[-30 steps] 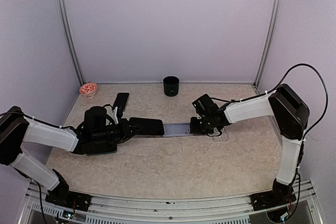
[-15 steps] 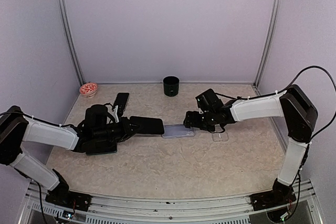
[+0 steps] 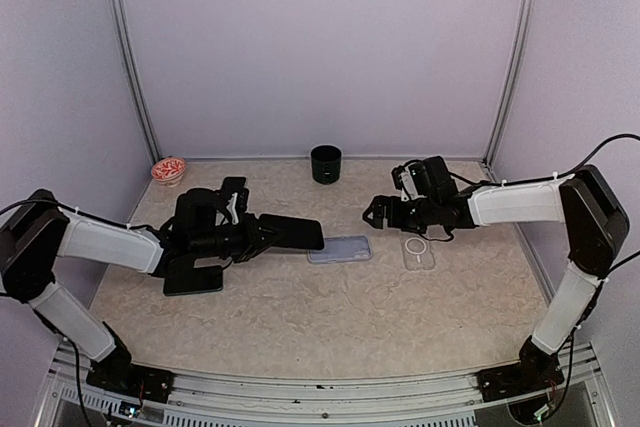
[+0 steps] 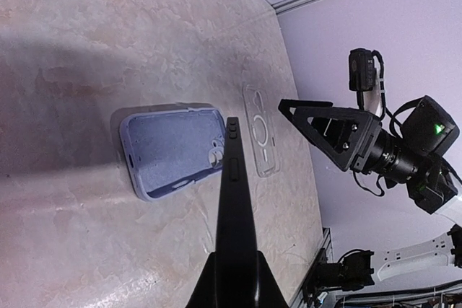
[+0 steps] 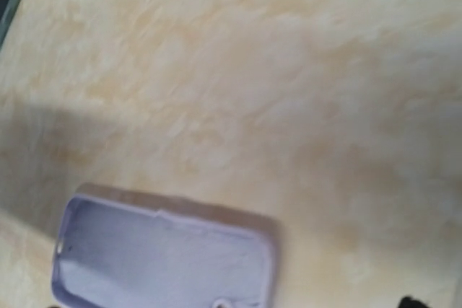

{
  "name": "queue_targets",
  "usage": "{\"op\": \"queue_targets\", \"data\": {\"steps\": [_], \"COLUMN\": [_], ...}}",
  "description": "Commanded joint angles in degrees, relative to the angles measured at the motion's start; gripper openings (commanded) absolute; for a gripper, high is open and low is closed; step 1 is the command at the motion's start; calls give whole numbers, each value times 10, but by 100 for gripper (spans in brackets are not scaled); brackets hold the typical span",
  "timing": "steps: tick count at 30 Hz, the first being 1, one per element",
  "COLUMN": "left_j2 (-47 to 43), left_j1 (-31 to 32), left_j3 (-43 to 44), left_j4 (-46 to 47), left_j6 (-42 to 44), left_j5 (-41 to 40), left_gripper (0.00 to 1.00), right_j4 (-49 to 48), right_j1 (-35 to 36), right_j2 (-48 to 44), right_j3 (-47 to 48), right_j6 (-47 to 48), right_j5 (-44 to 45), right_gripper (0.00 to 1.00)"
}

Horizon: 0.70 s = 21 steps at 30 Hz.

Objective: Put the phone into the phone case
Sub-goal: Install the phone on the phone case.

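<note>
A black phone (image 3: 288, 233) hangs just above the table, held at its left end by my left gripper (image 3: 256, 234), which is shut on it. The left wrist view shows the phone (image 4: 234, 192) edge-on, its tip over the near edge of the lavender phone case (image 4: 172, 149). That case (image 3: 340, 248) lies flat with its hollow side up, just right of the phone's tip. My right gripper (image 3: 376, 213) is open and holds nothing, up and to the right of the case. In the right wrist view the case (image 5: 159, 257) shows, blurred.
A clear case (image 3: 420, 253) lies right of the lavender one, below the right arm. A second black phone (image 3: 232, 190) lies at the back left. A black cup (image 3: 326, 163) and a small bowl (image 3: 168, 169) stand along the back edge.
My right gripper opened and rose clear of the lavender case. The case lies free on the table. The left gripper carried the phone a little right, toward it.
</note>
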<state>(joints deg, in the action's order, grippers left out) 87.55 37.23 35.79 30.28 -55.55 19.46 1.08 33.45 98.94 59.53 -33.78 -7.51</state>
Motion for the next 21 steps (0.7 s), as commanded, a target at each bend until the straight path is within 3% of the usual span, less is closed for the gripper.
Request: {"op": "queue_targets", "data": {"steps": [1,21], "left_j2": [25,164], "left_j1": [7,48], "left_j3": [44,157], "left_j4": [4,8], "left_j6": [-21,-52], "left_j5": [19,40], "left_gripper": [0,0], "right_j4": [-49,-96], "right_j1": [-9,-40], "right_j2": [-21,38], "right_j3": [-17,-29], "right_j6": [18,-40], "right_j5": [-42,-211], "right_gripper": [100,100]}}
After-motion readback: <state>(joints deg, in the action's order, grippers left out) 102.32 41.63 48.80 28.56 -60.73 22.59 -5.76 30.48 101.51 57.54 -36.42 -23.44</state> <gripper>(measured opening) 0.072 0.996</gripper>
